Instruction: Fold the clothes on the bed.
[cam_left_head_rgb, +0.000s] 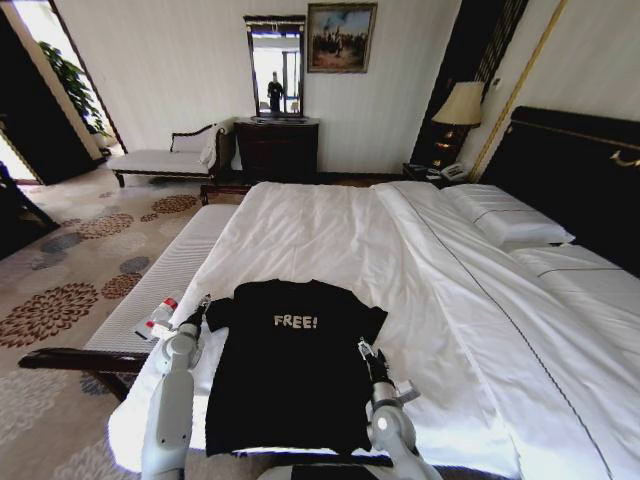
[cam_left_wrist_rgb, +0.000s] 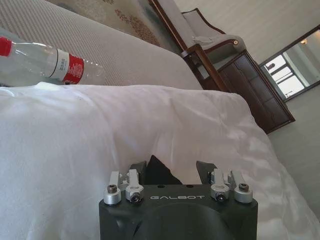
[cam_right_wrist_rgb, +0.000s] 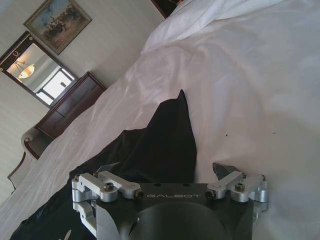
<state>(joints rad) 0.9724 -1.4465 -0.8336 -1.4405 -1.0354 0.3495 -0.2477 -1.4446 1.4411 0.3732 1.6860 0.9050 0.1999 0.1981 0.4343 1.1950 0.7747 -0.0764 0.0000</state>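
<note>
T-shirt: a black short-sleeved T-shirt (cam_left_head_rgb: 290, 365) with white "FREE!" lettering is laid flat, chest up, on the near end of the bed (cam_left_head_rgb: 420, 270), collar toward the far end, both sleeves spread outward.
Bed: white sheets and duvet are seen, with pillows (cam_left_head_rgb: 505, 215) at the right against a dark headboard (cam_left_head_rgb: 575, 165).
Left gripper: the left gripper (cam_left_head_rgb: 201, 308) is placed at the tip of the shirt's left sleeve; in the left wrist view its fingers (cam_left_wrist_rgb: 137, 167) are seen apart, with a black point of sleeve fabric (cam_left_wrist_rgb: 159, 171) between them on the white sheet.
Right gripper: the right gripper (cam_left_head_rgb: 366, 350) is set at the shirt's right edge, just below the right sleeve; its fingers (cam_right_wrist_rgb: 224, 170) are spread apart, the sleeve (cam_right_wrist_rgb: 167, 137) lying between and beyond them.
Bench: a long white-cushioned surface (cam_left_head_rgb: 165, 275) runs beside the bed on the left, and a clear plastic bottle (cam_left_wrist_rgb: 42, 62) with a red label lies on it near the left gripper.
</note>
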